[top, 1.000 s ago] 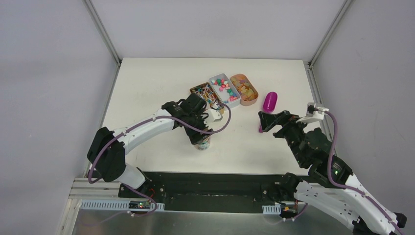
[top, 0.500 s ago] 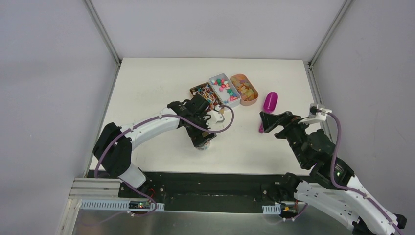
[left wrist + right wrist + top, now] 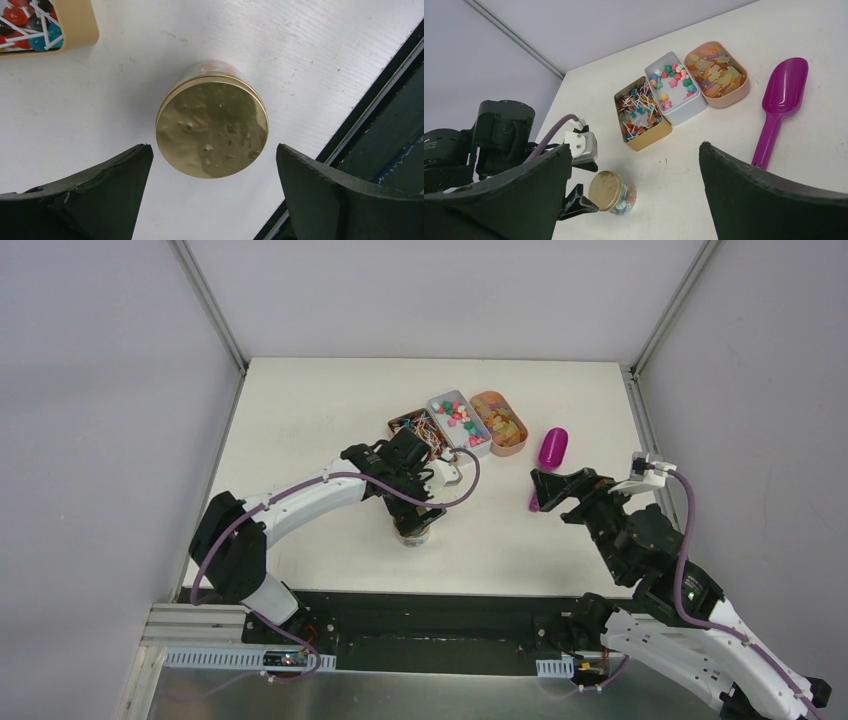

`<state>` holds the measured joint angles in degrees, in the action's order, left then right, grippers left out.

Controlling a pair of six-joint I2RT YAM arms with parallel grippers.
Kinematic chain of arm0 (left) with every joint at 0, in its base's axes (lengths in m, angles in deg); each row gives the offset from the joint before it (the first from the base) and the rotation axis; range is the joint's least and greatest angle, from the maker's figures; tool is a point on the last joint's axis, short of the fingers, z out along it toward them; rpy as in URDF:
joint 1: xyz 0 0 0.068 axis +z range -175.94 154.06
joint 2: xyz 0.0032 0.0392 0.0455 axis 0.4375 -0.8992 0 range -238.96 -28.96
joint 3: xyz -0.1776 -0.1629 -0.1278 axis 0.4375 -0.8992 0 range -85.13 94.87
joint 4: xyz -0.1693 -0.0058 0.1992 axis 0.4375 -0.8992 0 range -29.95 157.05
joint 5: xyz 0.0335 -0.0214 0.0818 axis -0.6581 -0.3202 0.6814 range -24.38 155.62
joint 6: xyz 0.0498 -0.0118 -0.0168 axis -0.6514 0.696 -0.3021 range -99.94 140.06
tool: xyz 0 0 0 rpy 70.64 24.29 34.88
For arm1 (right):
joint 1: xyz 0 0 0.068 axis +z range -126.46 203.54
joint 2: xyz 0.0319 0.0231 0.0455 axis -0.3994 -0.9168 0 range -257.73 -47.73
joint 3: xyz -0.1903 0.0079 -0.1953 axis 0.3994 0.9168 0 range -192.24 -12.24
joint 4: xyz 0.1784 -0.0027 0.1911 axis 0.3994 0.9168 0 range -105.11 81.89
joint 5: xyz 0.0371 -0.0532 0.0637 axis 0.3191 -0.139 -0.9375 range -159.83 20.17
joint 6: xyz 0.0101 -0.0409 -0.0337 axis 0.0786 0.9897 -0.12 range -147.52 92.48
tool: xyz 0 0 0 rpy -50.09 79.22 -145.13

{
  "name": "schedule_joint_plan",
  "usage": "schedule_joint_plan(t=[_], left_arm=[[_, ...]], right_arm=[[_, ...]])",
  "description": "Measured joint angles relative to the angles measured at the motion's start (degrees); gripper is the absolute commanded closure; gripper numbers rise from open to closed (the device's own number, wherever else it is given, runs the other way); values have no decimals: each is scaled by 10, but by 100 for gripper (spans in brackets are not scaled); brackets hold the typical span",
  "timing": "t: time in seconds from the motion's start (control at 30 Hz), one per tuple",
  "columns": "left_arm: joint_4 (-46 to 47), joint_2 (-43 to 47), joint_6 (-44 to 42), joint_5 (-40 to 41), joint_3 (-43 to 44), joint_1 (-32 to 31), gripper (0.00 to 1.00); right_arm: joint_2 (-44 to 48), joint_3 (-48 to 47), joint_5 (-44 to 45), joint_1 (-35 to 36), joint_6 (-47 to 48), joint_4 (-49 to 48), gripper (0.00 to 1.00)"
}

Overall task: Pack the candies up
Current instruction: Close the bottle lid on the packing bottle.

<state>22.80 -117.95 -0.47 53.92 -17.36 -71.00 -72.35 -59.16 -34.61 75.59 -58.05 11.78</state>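
Hovering over the capped jar (image 3: pixel 212 131), left jaws spread wide, right jaws likewise; candies (image 3: pixel 624 199) look packed, so lift straight clear next.

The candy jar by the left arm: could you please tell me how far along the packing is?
Done: the jar holds some candies and its gold lid is on. In hand: nothing; the left hand is open over the lid, apparently clear of it, and the right hand is open too. Left: the gold tray, white tray and pink tray hold plenty more; the scoop lies on the table.
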Motion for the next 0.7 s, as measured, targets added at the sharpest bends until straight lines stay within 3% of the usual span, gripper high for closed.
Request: schedule_joint_plan(t=[0.23, 0.43, 0.7], left_arm=[[38, 47, 23, 10, 0, 0, 1], [123, 131, 74, 97, -11, 2, 1], [213, 230, 242, 240, -59, 86, 1]], right_arm=[[-8, 0, 1, 0, -17, 5, 0], [-28, 2, -1, 0, -42, 8, 0], [-51, 14, -14, 0, -74, 17, 2]])
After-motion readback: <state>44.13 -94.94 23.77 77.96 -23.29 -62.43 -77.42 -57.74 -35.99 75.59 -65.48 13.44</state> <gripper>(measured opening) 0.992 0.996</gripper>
